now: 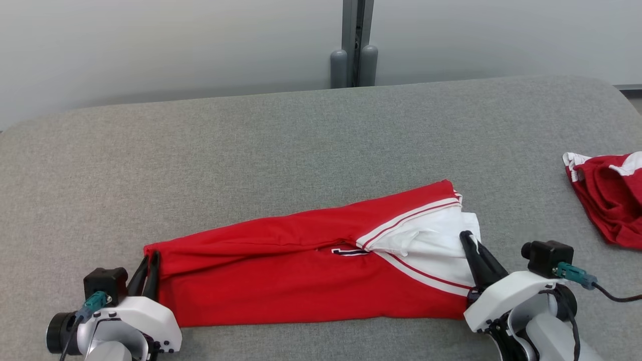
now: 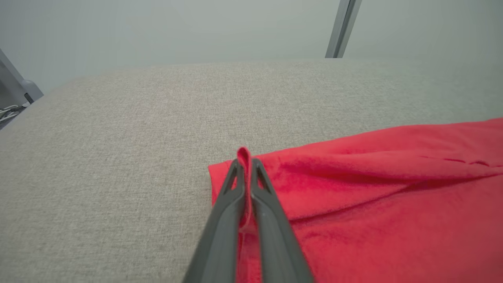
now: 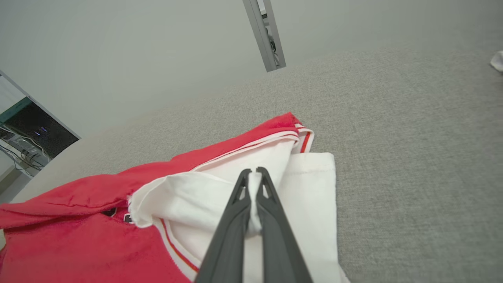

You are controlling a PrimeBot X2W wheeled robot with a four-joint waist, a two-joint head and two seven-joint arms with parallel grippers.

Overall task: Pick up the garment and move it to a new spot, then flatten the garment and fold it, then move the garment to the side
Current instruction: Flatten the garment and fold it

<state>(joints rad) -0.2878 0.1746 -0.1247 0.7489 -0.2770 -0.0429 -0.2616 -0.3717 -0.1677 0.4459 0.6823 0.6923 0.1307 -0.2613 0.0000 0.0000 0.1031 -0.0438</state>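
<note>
**Two claws pinched on the jersey, one at each end**

Table: wide grey fabric-covered top. All positions below are given relative to it.

Jersey: red, lying as a long narrow band along the table's near edge, roughly centred. Its right end slants off toward the far edge. It looks folded lengthwise already. A white sleeve with red-white striped trim is bunched on top at that right end.

Second red-and-white garment: crumpled at the table's right end, well apart from the jersey.

Left gripper: at the near-left of the table. Its fingers are pressed together on a thin ridge of red cloth at the jersey's left edge.

Right gripper: at the near-right. Its fingers are clamped on a small fold of white sleeve cloth.

Lettering: a dark, white-outlined sliver peeking out of the fold, mid-band.

Handling, my read:
- The knit is light and limp with no stiffness, so it will sag between the two pinches.
- The table cover looks grippy, so dragging the jersey would likely bunch it. Lift it clear and keep it taut instead.
- The left pinch at the hem edge looks sound.
- The right pinch may hold the sleeve layer only, so a lift could pull the sleeve out instead of carrying the body.
- The striped trim seam, thicker and just beside the current pinch, is the safer hold.
</note>
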